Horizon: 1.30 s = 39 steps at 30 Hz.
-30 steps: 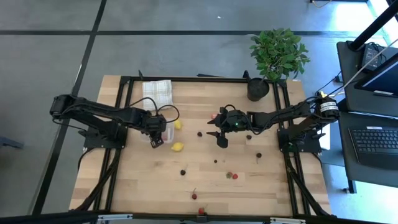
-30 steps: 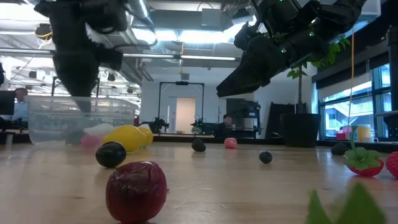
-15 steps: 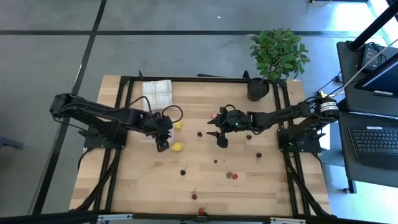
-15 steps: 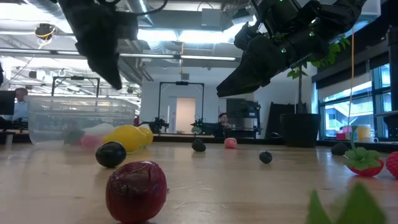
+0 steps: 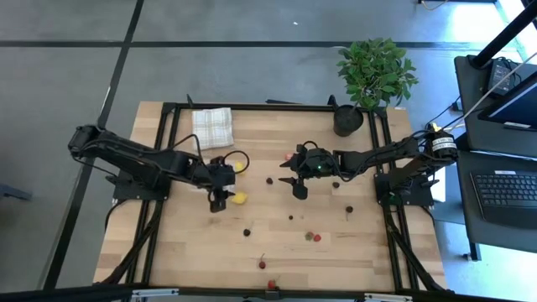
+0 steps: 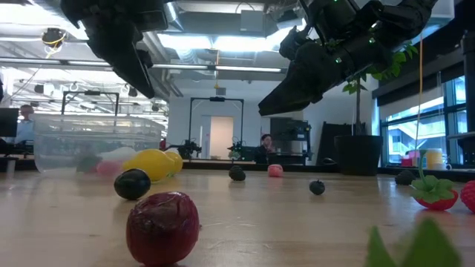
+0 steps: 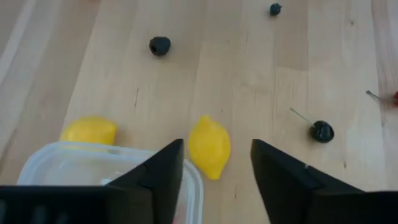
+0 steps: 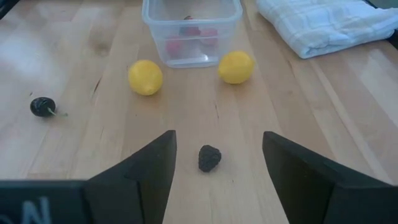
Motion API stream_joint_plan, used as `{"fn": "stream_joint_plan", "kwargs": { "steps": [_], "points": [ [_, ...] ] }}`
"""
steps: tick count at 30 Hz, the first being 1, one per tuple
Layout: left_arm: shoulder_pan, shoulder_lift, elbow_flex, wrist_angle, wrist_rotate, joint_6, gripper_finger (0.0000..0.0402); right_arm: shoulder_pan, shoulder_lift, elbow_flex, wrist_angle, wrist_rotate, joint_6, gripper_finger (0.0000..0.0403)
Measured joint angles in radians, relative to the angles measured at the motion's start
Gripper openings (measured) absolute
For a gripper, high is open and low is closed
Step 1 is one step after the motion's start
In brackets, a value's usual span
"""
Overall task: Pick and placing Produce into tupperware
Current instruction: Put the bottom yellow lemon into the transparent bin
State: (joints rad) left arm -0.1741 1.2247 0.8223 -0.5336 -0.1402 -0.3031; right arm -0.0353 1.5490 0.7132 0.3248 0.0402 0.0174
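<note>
Left gripper (image 5: 220,201) fingers parted and empty; right gripper (image 5: 298,189) likewise, mid-table

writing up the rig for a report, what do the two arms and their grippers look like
Both arms are black, built of jointed segments, with thin black cables looping near the wrists. The left gripper and right gripper each end in two flat, dark, wedge-shaped fingers. The right arm has a small green light near its wrist and a tan band by its base.

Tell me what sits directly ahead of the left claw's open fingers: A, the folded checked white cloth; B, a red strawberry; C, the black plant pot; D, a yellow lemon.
D: in the left wrist view, a yellow lemon-shaped piece lies on the wood between the left claw fingers.
</note>
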Motion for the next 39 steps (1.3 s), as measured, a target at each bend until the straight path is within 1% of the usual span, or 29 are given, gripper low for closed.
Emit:
{"fn": "stream_joint_plan", "kwargs": {
  "steps": [3,6,8,11,13,20,28,33,39],
  "points": [
    [0.0,0.024,0.002,0.032,0.0,0.006,0.0221,0.0,0.0,0.0,0.001,0.0,0.0,0.024],
    [0.0,0.05,0.002,0.106,-0.002,0.01,0.0245,0.0,0.0,0.0,0.003,0.0,0.0,0.024],
    [0.0,0.061,0.002,0.153,-0.001,0.015,0.0254,0.0,0.0,0.0,0.004,0.0,-0.002,0.024],
    [-0.003,0.073,0.002,0.203,0.009,0.104,0.026,-0.001,0.0,0.0,0.005,0.0,-0.002,0.024],
    [-0.006,0.083,0.002,0.228,0.009,0.128,0.0259,-0.001,0.0,0.0,0.002,0.0,-0.001,0.024],
    [-0.002,0.155,0.004,0.194,0.011,0.121,0.0258,-0.001,0.0,0.0,0.001,0.0,-0.003,0.024],
    [0.019,0.329,0.182,-0.067,-0.003,0.096,0.026,-0.002,0.0,0.0,0.005,0.0,-0.002,0.024],
    [0.018,0.416,0.259,-0.144,-0.003,0.095,0.026,-0.002,0.0,0.0,0.0,0.0,-0.002,0.024],
    [0.023,0.471,0.276,-0.164,0.031,0.056,0.026,-0.002,0.0,0.0,-0.008,0.0,-0.003,0.024]
  ]
}}
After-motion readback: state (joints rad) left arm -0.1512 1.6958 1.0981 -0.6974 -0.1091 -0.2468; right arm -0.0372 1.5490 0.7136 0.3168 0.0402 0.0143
